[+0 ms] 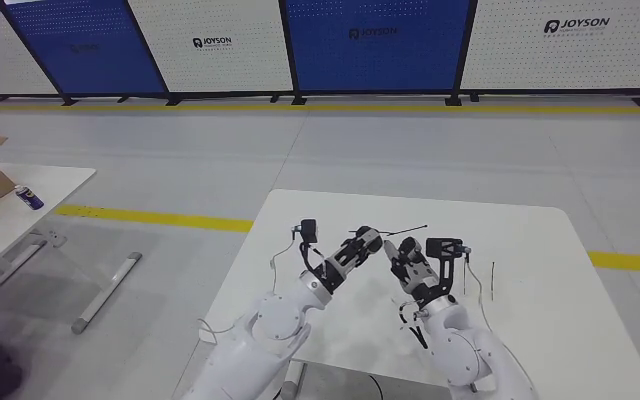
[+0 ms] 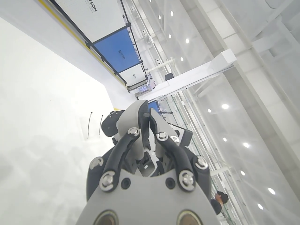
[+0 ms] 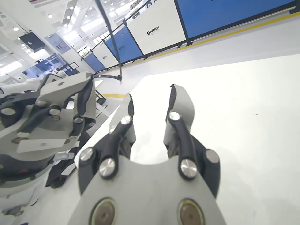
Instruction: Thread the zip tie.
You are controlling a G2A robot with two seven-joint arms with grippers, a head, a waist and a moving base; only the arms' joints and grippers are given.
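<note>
Zip tie in left gripper (jaws closed)

Items we cannot fully log:
- zip tie, strap: it leaves the right wrist view at the frame's edge, so we cannot tell whether it closes into a loop.
- zip tie, held end: it is buried between the pads of the left gripper, and we cannot judge the clamped length.
- Same end, left wrist view: we see a dark stub, with the rest hidden behind the fingers.
- two spare ties on the table: too thin for us to read detail.
</note>
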